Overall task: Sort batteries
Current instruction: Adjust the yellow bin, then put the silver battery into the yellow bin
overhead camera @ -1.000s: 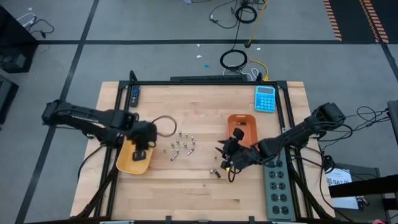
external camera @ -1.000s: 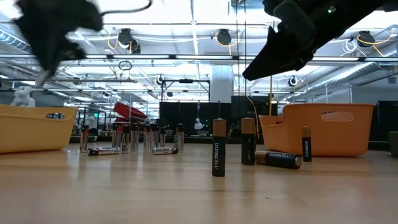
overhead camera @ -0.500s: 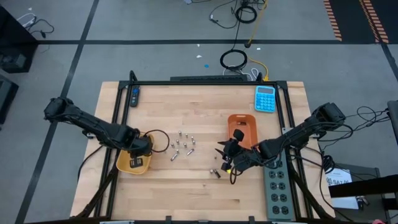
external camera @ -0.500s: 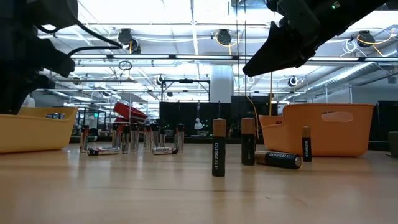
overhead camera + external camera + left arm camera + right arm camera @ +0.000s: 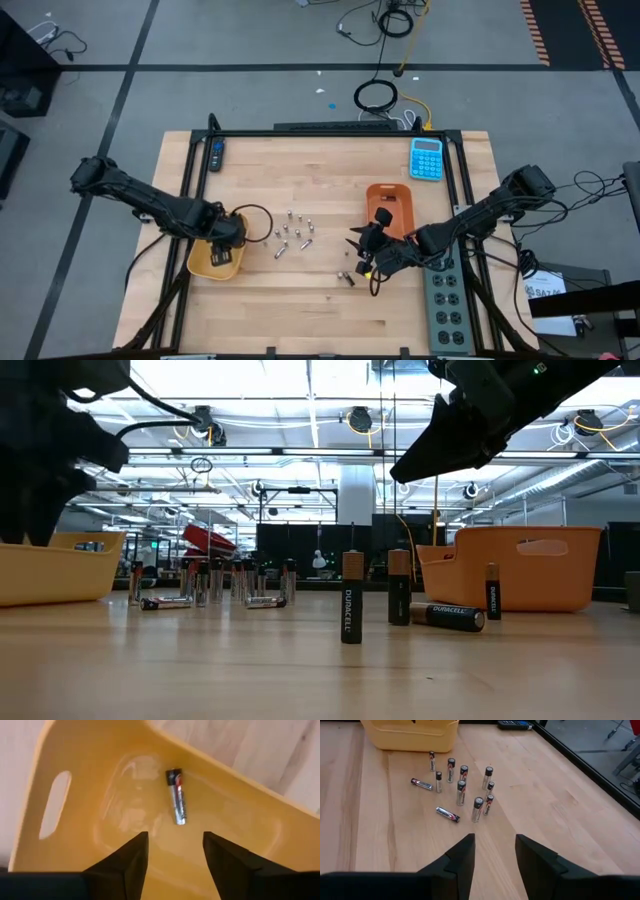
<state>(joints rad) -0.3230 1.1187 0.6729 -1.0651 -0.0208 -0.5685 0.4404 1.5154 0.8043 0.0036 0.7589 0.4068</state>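
Observation:
My left gripper [image 5: 224, 248] hangs open and empty over the yellow tray [image 5: 204, 268] at the table's left. One battery [image 5: 176, 796] lies flat on the tray floor ahead of its fingers [image 5: 131, 857]. A cluster of small batteries [image 5: 293, 234] stands and lies on the wood mid-table; it also shows in the right wrist view [image 5: 462, 790]. A few more batteries [image 5: 347, 276] are near my right gripper [image 5: 366, 252], which is open and empty above the table beside the orange tray [image 5: 389, 207]. In the low view those batteries [image 5: 351, 598] stand upright, and one [image 5: 447, 616] lies flat.
A blue calculator [image 5: 426, 158] lies at the far right. A grey power strip [image 5: 446, 305] runs along the right edge. A dark remote [image 5: 216, 153] lies at the far left. A black frame rims the table. Bare wood lies along the near edge.
My left gripper has come down over the yellow tray and now hangs low above it. The batteries on the table have stayed where they were.

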